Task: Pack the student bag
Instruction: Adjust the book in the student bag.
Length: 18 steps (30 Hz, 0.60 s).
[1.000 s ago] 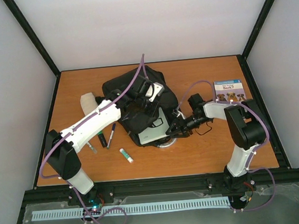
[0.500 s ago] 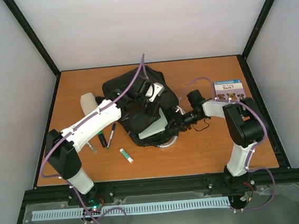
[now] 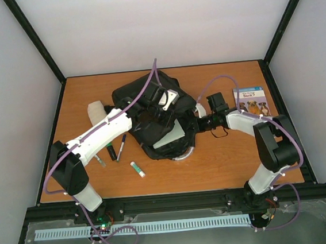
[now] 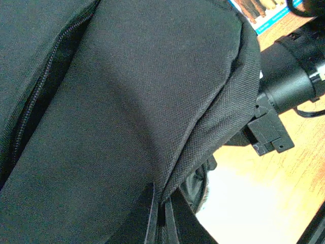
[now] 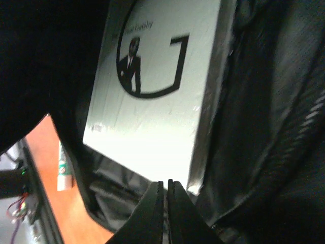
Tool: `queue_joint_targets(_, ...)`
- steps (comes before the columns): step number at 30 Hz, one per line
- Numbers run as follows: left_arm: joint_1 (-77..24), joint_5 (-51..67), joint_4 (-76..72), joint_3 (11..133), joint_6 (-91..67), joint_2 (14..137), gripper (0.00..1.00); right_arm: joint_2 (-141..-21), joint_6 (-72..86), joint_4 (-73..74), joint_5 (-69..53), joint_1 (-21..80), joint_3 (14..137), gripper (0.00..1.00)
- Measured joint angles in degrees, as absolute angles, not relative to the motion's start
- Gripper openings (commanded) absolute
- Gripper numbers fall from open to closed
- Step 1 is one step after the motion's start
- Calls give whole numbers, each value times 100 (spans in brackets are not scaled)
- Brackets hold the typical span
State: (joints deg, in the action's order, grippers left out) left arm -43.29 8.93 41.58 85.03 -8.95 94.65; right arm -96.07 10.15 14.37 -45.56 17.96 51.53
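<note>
Right end effector (image 5: 163, 184): jaws pressed together, nothing between them. The tips sit just short of the near corner of a white book (image 5: 157, 86) with a black circular figure on its cover. Whether they touch it, cannot tell. The book lies inside the open mouth of the student bag (image 3: 141, 101), with black lining on both sides of it. Overhead view: the right arm reaches in from the bag's right edge.

Left end effector (image 3: 159, 111): closed, over the upper middle of the bag. Its wrist view is filled with black fabric and a zip line. The fingers are visible there, closed on a fold of the fabric.

The bag lies slumped at centre-back of the counter (image 3: 230, 161).
- Left of it: a beige roll (image 3: 97, 112), a black marker (image 3: 111, 152), a pen (image 3: 121, 147) and a glue stick (image 3: 137, 169).
- Right of it: a blue book with dogs on the cover (image 3: 251, 101), apart from the bag.
</note>
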Motion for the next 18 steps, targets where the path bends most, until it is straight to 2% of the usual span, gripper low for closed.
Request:
queue_joint_targets(7,-4322,814,4165,8523,-926,9465,1,-9378,1055,952,-4053,1826,5092,16)
queue_joint_targets(13,-4171,729,4191,8565,-923,9292,1,-8724,497,1417,-4141,1837,4934,41)
queue_joint_targets(18,-3852,829,4198,8565,-923,9032,1,-7688,-412,1981,-4215,1881,4746,44)
